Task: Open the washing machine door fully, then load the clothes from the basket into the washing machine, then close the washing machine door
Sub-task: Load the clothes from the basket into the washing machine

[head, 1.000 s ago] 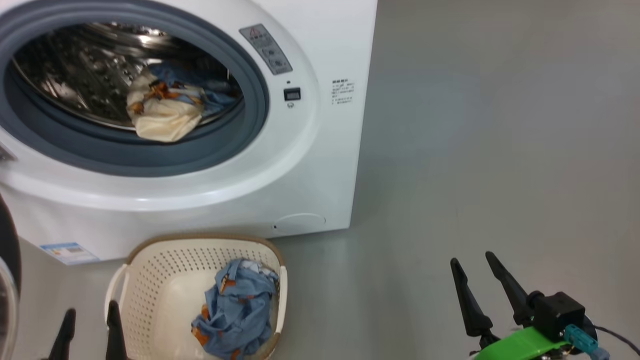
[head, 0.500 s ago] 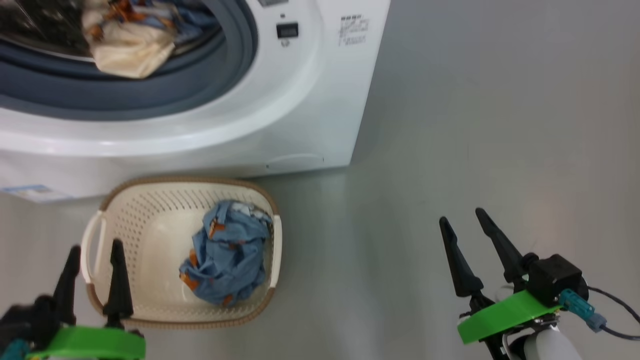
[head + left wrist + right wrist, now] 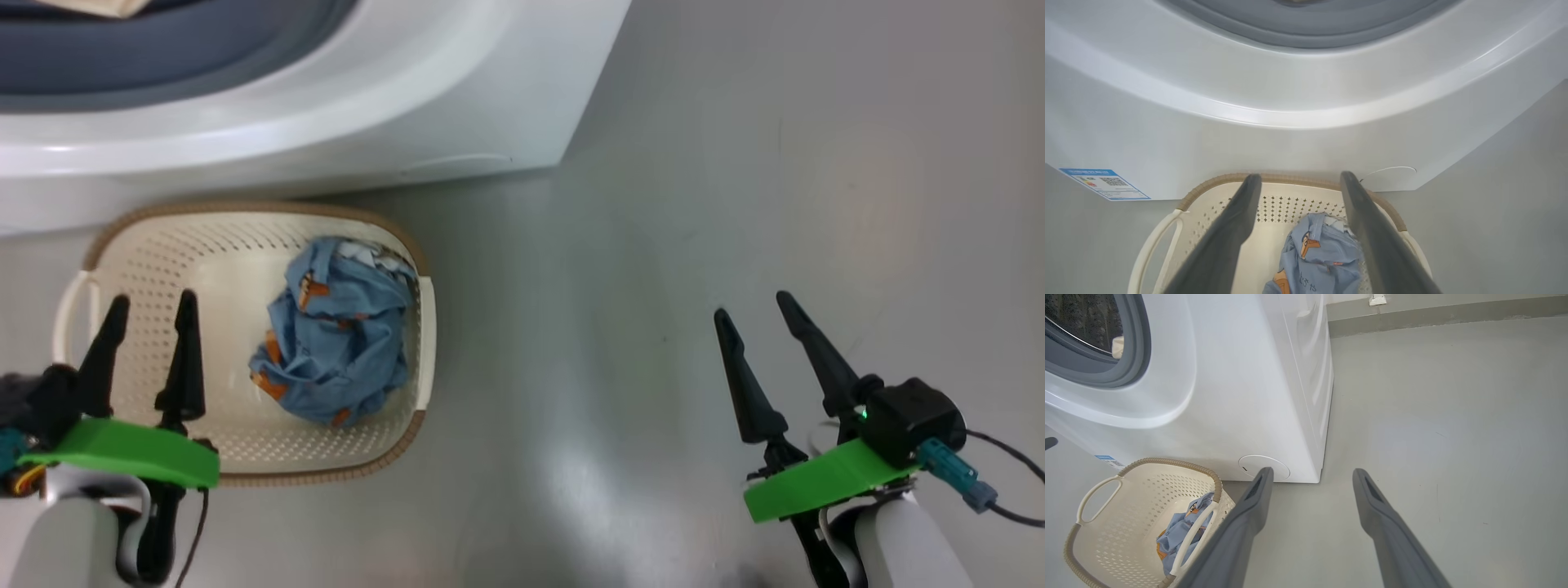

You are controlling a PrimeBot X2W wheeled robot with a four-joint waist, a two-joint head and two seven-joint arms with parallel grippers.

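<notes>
The cream perforated basket (image 3: 163,253) stands on the floor against the front of the white washing machine (image 3: 367,122). A crumpled light blue garment with orange prints (image 3: 335,343) lies in its right half. My left gripper (image 3: 153,296) is open over the basket's left part, apart from the garment. In the left wrist view its fingers (image 3: 1300,176) frame the garment (image 3: 1318,253) and the basket's far rim (image 3: 1216,181). My right gripper (image 3: 752,304) is open over bare floor to the right. A cream cloth (image 3: 1117,347) shows inside the drum. The door is out of view.
Grey floor (image 3: 735,163) spreads to the right of the machine. A blue label sticker (image 3: 1106,183) sits on the machine's lower front corner. A round white cover (image 3: 1263,467) is low on the machine's front. A wall base (image 3: 1433,314) runs behind.
The head camera has tilted down, so the drum has slid out of the top of the picture and more of both arms shows. Both grippers stay open.
</notes>
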